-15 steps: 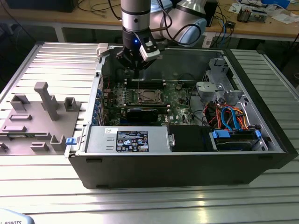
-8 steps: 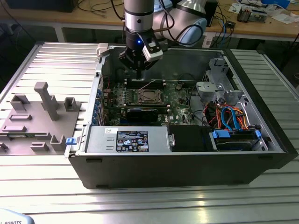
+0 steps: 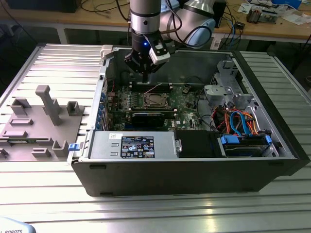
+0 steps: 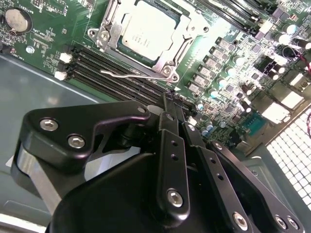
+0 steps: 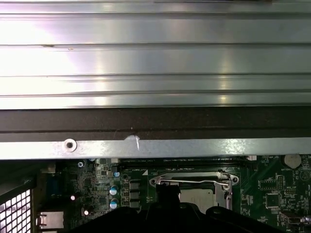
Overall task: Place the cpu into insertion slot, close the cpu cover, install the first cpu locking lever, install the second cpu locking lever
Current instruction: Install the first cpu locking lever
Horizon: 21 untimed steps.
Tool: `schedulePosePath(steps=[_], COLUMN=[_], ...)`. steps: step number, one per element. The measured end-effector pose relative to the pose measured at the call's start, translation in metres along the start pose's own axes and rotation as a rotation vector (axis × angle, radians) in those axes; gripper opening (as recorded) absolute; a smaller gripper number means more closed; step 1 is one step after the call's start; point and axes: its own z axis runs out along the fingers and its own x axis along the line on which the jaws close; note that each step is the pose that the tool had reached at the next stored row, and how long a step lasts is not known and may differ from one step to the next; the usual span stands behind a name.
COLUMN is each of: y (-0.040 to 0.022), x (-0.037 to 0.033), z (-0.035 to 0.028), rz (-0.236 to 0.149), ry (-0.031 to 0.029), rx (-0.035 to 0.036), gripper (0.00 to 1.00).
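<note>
Currently the gripper (image 3: 145, 73) hangs above the motherboard (image 3: 187, 99), just behind the insertion slot (image 3: 154, 101) as the exterior view shows it, with its tips clear of the board. In the second wrist view the gripper (image 4: 171, 99) has its fingers (image 4: 167, 116) pressed together, nothing between them, and no contact w/ any part.

The cpu (image 4: 146, 31) sits in the insertion slot. The cpu cover (image 4: 187, 36) lies flat over it, framing its pale face through the window. A thin wire lever (image 4: 129, 74) stands raised at an angle from the cover corner nearest the gripper, its free end over the black memory slots (image 4: 112, 73). The lever is not latched.

Surface and room: the open computer case (image 3: 272, 165) lies on its side on a ribbed aluminium table (image 3: 160, 211). A grey fixture block (image 3: 41, 124) stands on the table at the exterior view's left of the case. A wooden bench (image 3: 272, 26) w/ cables and small parts runs behind the case.

View differences: the exterior view gives the whole case, incl. the power supply (image 3: 136, 145) and drive bay w/ blue and orange cables (image 3: 243, 126). The second wrist view adds a coin cell (image 4: 16, 19) and capacitors (image 4: 214, 92) beside the slot. The first wrist view shows the case wall (image 5: 155, 145) against the table ribs, w/ the cover (image 5: 194, 179) and lever (image 5: 192, 182) just below that wall.
</note>
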Motion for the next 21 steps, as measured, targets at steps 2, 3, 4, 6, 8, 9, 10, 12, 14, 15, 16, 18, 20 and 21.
schedulePosePath(steps=[2,3,4,6,8,9,10,12,14,15,16,18,20,21], y=[0.0,0.0,0.0001,0.0001,0.0001,0.0001,0.0001,0.0001,0.0004,0.0009,0.0017,0.0029,0.0036,0.0039], x=[0.0001,0.0001,0.0001,0.0002,0.0003,0.0003,0.0003,0.0004,0.0003,0.0002,0.0,-0.0005,-0.0009,-0.0009], z=[0.0018,0.0031,0.0039,0.007,0.0086,0.0092,0.0099,0.0121,0.013,0.0138,0.0145,0.0153,0.0162,0.0165], rz=[0.0,0.0,0.0,0.0,0.0,0.0,0.0,0.0,0.0,0.0,0.0,0.0,0.0,0.0], ry=[0.0001,0.0001,0.0001,0.0002,0.0001,0.0001,0.0001,0.0001,0.0002,0.0001,0.0,0.0001,-0.0001,0.0], rx=[0.0,0.0001,0.0,0.0002,0.0001,0.0001,0.0001,0.0001,0.0002,0.0001,0.0,0.0001,-0.0001,-0.0001], gripper=[0.11,0.11,0.11,0.11,0.11,0.11,0.11,0.11,0.11,0.11,0.11,0.11,0.11,0.11])
